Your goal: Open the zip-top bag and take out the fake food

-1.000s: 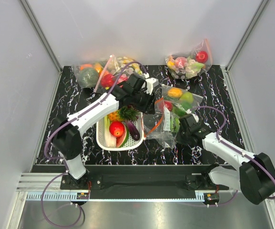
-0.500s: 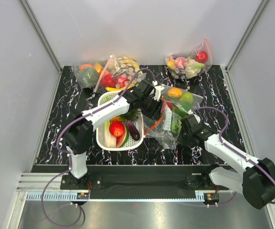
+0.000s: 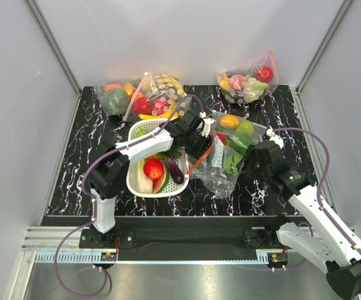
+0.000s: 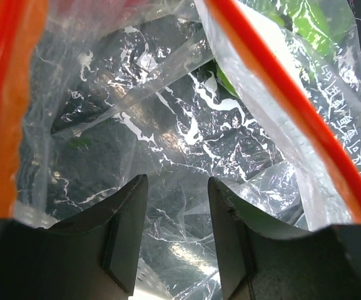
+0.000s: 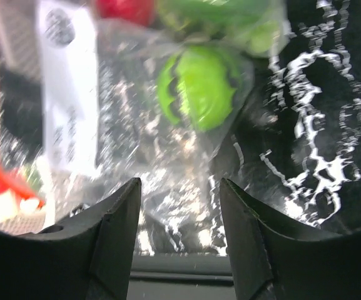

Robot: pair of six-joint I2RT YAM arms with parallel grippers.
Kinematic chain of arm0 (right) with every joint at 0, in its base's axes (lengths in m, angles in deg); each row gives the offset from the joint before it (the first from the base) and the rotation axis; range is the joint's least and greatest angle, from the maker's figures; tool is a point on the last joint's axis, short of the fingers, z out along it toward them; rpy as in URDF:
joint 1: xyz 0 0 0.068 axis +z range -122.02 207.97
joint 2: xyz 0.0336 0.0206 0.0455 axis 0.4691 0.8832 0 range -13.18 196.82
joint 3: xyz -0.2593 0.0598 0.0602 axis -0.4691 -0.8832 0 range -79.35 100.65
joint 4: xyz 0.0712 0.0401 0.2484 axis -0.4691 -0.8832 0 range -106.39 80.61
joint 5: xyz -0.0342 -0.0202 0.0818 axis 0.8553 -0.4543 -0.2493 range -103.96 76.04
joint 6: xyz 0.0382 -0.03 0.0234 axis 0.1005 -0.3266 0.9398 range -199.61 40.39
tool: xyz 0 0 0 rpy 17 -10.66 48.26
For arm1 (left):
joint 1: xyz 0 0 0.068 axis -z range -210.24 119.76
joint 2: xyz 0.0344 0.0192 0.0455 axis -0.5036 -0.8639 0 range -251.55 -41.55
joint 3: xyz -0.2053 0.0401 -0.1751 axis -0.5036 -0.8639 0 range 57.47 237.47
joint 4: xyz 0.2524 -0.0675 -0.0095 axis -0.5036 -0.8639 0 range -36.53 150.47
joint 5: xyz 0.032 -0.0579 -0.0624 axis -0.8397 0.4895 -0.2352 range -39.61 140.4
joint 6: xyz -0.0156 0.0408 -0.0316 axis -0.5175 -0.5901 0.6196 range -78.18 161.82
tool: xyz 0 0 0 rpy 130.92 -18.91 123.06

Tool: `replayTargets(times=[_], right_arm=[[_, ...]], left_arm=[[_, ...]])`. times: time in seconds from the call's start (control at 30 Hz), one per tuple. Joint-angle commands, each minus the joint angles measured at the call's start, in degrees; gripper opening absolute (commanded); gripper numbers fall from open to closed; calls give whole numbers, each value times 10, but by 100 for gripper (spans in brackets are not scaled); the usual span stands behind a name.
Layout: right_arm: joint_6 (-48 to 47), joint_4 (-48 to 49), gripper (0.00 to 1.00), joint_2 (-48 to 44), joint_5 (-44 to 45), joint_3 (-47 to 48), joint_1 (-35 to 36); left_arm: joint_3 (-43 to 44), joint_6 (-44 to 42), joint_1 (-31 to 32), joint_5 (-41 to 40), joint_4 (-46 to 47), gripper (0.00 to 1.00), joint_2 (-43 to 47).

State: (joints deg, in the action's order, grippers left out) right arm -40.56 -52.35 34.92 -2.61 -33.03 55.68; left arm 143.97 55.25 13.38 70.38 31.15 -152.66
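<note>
The zip-top bag [image 3: 218,172] lies crinkled right of the basket, its white label [image 3: 219,153] up and its orange-red zip strip [image 4: 280,75] spread wide. My left gripper [image 4: 177,181] stands open inside the bag's mouth [image 3: 202,145], with only clear film ahead of its fingers. A green round fruit [image 5: 199,87] sits in the bag near its bottom. My right gripper [image 5: 180,181] is open just off the bag's lower right side [image 3: 250,165], gripping nothing. A red round fruit [image 3: 153,169] lies in the basket. The left arm hides most of the pineapple.
The white basket [image 3: 132,178] left of the bag also holds a watermelon slice and an eggplant [image 3: 175,170]. A clear bag with an orange and a green apple [image 3: 238,128] lies just behind. A dotted bag [image 3: 161,90] and another full bag [image 3: 246,84] sit at the back.
My right gripper has opened, let go of the bag's lower edge and risen away to the right. My left gripper has moved down into the bag's mouth.
</note>
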Motion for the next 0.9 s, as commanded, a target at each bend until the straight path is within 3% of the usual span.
replayTargets(times=[0.0,0.17,0.37,0.6,0.7,0.87], right_arm=[[-12,37,60,30,10,-4,-43],[-15,146,60,74,-41,-39,-121],[-26,219,60,146,-66,-39,-132],[-23,227,58,190,-52,-53,-134],[-15,237,48,194,-49,-67,-135],[-10,232,15,234,-50,-70,-137]], left_arm=[[-6,3,1,19,39,47,4],[-10,7,0,22,39,47,5],[-7,12,0,30,38,47,5],[-8,12,0,34,41,47,11],[-10,16,0,41,46,47,12],[-6,17,0,47,52,47,10]])
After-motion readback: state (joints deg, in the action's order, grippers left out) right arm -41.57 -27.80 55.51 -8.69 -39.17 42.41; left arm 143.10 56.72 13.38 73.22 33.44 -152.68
